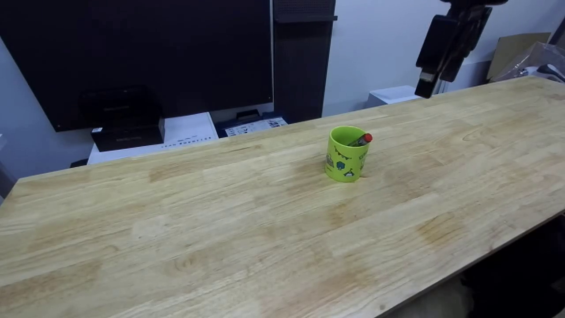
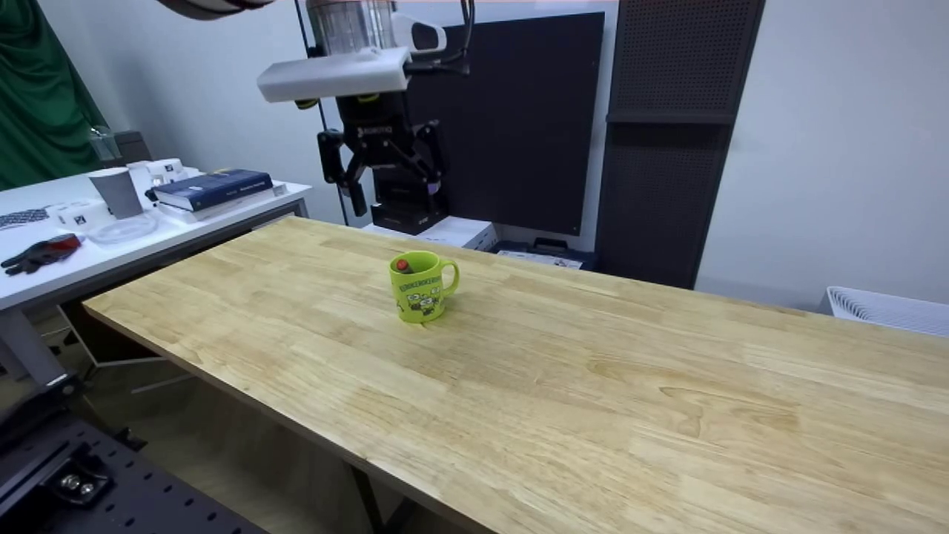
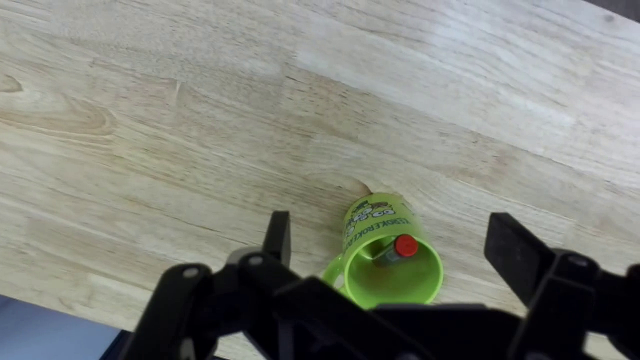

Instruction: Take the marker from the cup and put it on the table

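One gripper (image 3: 393,241), its two fingers (image 3: 278,236) spread wide, hangs above the wooden table (image 1: 220,221); one red-tipped marker (image 3: 398,251) leans inside one upright green cup (image 1: 346,158), between the table's two long edges.

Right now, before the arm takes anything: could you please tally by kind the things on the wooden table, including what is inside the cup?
Lime-green cup: 1
Red-capped marker, inside the cup: 1
Total on the table: 2
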